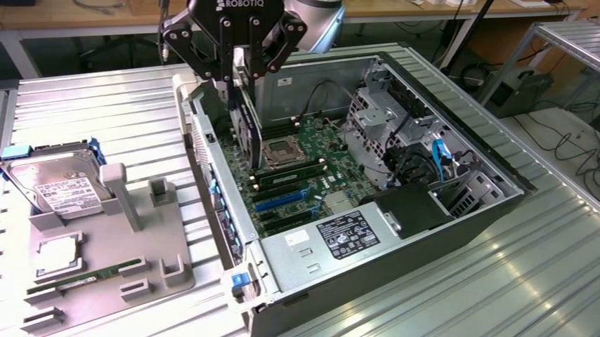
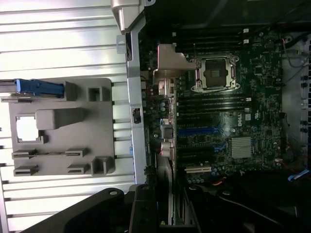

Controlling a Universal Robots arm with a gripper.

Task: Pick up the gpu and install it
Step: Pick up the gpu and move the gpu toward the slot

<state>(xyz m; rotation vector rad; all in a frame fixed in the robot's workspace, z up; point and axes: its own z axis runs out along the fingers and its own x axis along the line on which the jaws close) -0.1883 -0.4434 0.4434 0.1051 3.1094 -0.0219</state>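
"What was in the case [image 1: 403,270]?"

"It lay open on the counter [image 1: 103,105]. The board [image 1: 324,165] covered its floor, with the socket [image 1: 281,151] near the middle, blue slots [image 1: 281,201] next to that, and the power supply [image 1: 342,235] in the near corner."

"And the tray [image 1: 122,246]?"

"It sat just beside the case, on the exterior view's left. A hard drive [image 1: 58,188] rested at its far end, a chip [image 1: 58,256] lay flat in a square pocket, and a RAM stick [image 1: 89,275] lay in a groove near the front."

"Where was the gpu [image 1: 246,126]?"

"Inside the case, hanging on edge from the tool [image 1: 239,70]. It was close to the case wall on the tray side, next to the socket. I couldn't tell whether its lower edge touched the board."

"So the tool had hold of it?"

"Yes. The fingers were clamped on the card's top edge, one on each face."

"How did the arm [image 1: 314,17] stand?"

"It came down from above with the tool pointing straight down over the case. In the wrist view the card ran on edge out from between the fingers, along the board's edge by the case wall."
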